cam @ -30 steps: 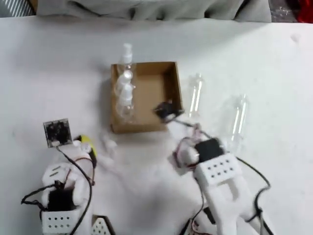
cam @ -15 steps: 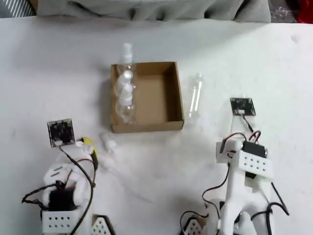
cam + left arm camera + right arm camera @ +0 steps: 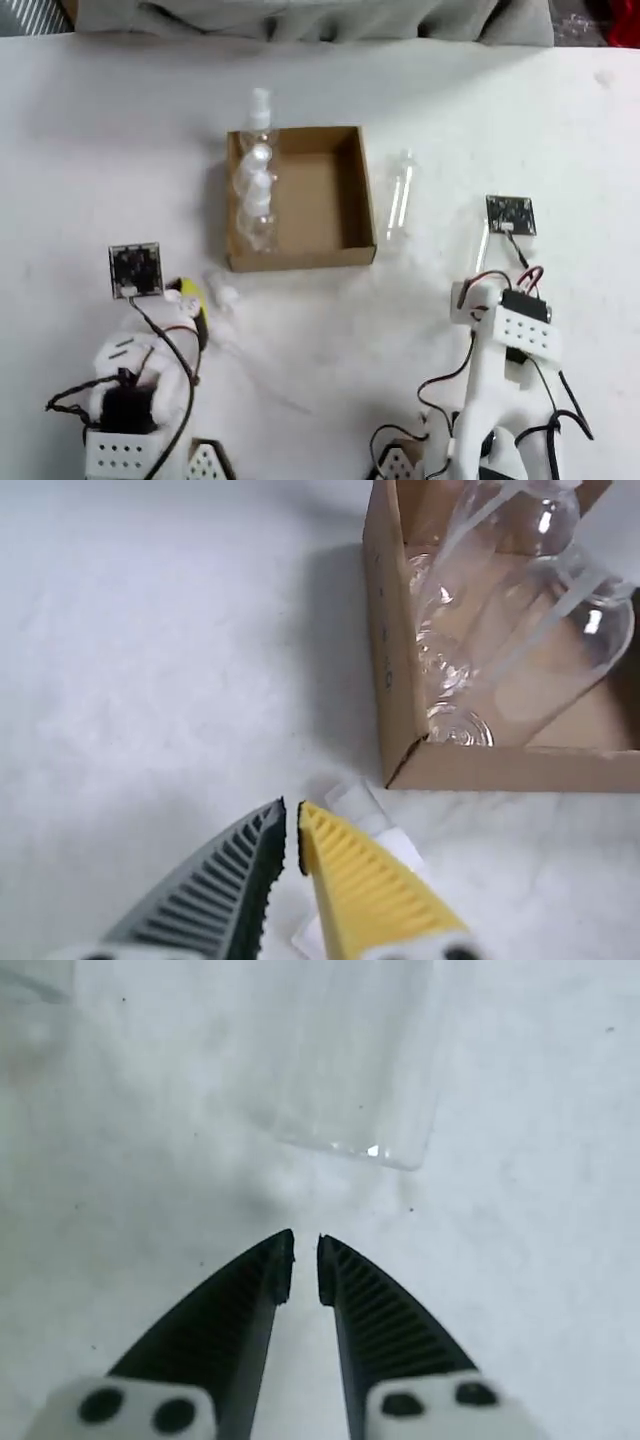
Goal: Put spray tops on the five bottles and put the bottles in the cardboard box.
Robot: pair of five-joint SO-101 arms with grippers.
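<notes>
While my left end effector (image 3: 291, 825) and right end effector (image 3: 305, 1257) sit clenched and empty, a clear bottle (image 3: 350, 1070) is cut off at the frame edge, faint against the counter (image 3: 540, 1160).

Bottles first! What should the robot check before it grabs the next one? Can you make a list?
1. Right gripper empty: ok, it holds nothing.
2. Right gripper open enough to grab: not ok, it is shut.
3. Clear bottle lying free in front of it: ok.
4. Room in the cardboard box: ok, the packed bottles line one wall.
5. Spray top on that clear bottle: cannot tell.
6. Left gripper out of the way: ok, it is shut, by a loose spray top.
</notes>
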